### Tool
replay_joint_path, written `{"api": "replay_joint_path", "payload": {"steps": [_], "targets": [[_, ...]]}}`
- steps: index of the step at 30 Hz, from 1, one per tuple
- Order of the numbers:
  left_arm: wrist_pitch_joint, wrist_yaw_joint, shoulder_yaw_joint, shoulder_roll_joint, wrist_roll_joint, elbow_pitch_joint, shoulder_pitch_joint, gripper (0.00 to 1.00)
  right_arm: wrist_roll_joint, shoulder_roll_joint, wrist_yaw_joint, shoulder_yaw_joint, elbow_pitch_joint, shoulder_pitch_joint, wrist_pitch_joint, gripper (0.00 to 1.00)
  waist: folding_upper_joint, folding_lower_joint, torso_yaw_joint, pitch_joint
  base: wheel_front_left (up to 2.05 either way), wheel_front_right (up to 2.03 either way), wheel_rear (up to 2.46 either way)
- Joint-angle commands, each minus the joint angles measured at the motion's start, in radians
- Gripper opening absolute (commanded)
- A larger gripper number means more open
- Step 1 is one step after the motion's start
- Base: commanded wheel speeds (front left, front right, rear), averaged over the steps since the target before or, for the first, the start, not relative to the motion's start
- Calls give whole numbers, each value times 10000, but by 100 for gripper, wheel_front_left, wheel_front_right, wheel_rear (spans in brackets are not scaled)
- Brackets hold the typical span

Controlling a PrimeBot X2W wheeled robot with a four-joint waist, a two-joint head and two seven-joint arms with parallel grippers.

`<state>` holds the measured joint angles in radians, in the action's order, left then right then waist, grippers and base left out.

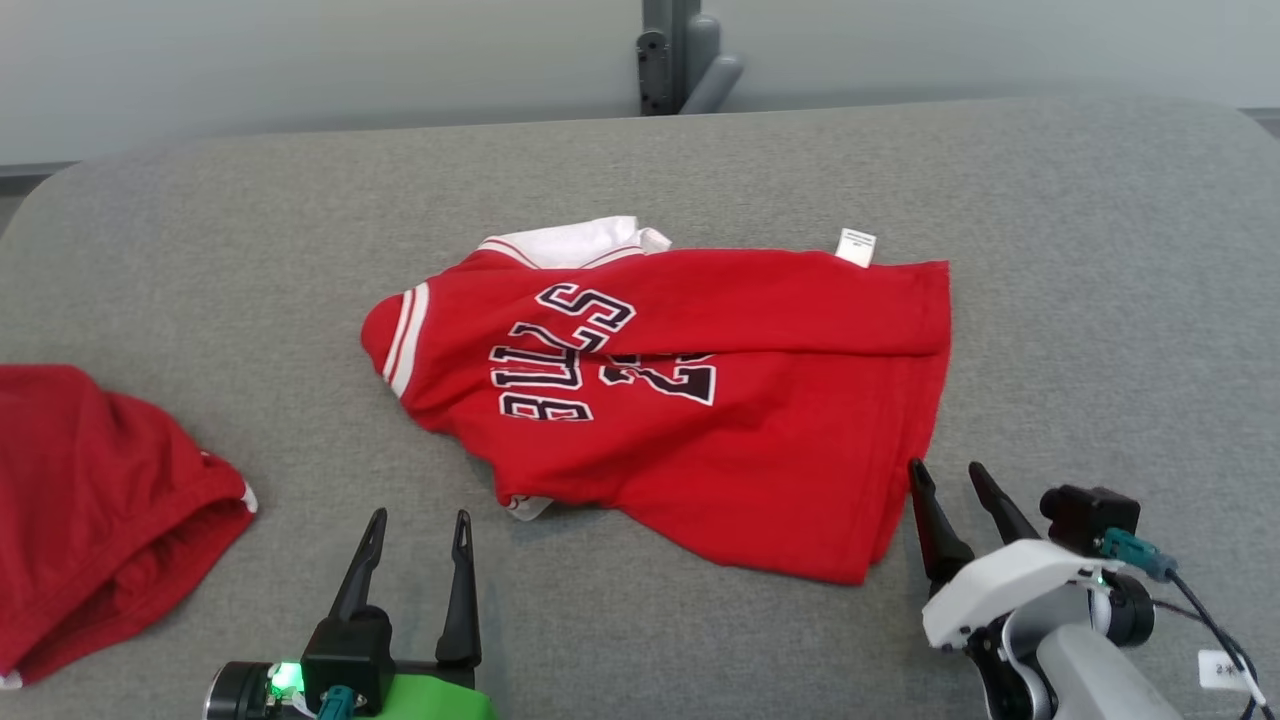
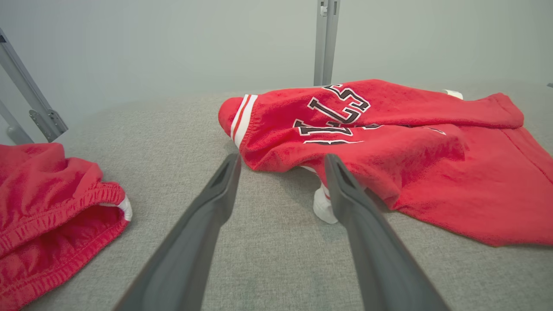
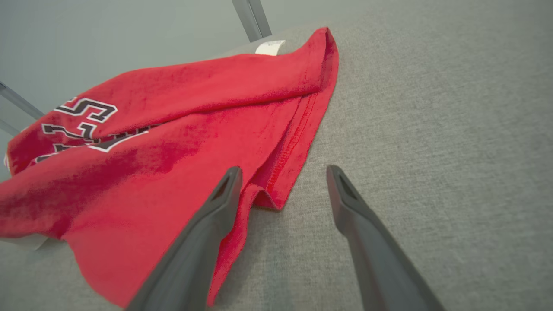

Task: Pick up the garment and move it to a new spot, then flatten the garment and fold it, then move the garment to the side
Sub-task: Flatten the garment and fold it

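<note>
Left pincer (image 1: 420,515) spread wide and empty at 7 o'clock in the head view. Right pincer (image 1: 945,467) equally wide at 5 o'clock, just beside the hem of the rumpled red jersey with black-and-white lettering (image 1: 700,400), mid-way across the grey fabric counter (image 1: 200,250). Bunched red elastic-waisted garment (image 1: 90,500) at 9 o'clock.

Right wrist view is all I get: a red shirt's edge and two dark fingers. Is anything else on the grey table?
Observer: Yes. A second crumpled red garment lies at the left edge of the grey fabric-covered table, apart from the red jersey with black-and-white lettering.
Operator: Where's the other hand?
Observer: The left gripper is open and empty, close to the jersey's near-left edge.
</note>
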<state>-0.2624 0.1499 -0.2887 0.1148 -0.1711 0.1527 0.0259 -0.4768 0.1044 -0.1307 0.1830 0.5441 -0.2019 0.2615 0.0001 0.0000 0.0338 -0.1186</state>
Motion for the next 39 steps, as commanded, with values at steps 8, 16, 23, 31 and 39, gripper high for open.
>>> {"api": "replay_joint_path", "payload": {"steps": [8, 16, 23, 31, 39], "targets": [[-35, -360, -12, -297, 439, -115, 22, 100, -1736, 887, 1, 719, 2975, -2408, -683, 100, -1, 0, 1452, -176, 0, 0, 0], [-36, -528, -40, -460, 587, -125, -172, 100, -873, 1360, 0, 1157, 5063, -3912, -687, 100, -1, 0, 1940, -454, 0, 0, 0], [-35, -652, 55, -549, 617, -164, -326, 100, -425, 1387, 3, 1254, 6345, -5004, -489, 100, -1, 0, 2114, -845, 0, 0, 0], [-36, -708, 97, -616, 528, -242, -585, 100, 91, 1447, 9, 1268, 7235, -5803, -686, 0, -1, 0, 2228, -1295, 0, 0, 0], [-36, -745, 214, -635, 501, -386, -806, 100, 924, 2390, 9, 398, 6788, -7358, 30, 0, -1, 0, 2156, -1826, 0, 0, 0]]}}
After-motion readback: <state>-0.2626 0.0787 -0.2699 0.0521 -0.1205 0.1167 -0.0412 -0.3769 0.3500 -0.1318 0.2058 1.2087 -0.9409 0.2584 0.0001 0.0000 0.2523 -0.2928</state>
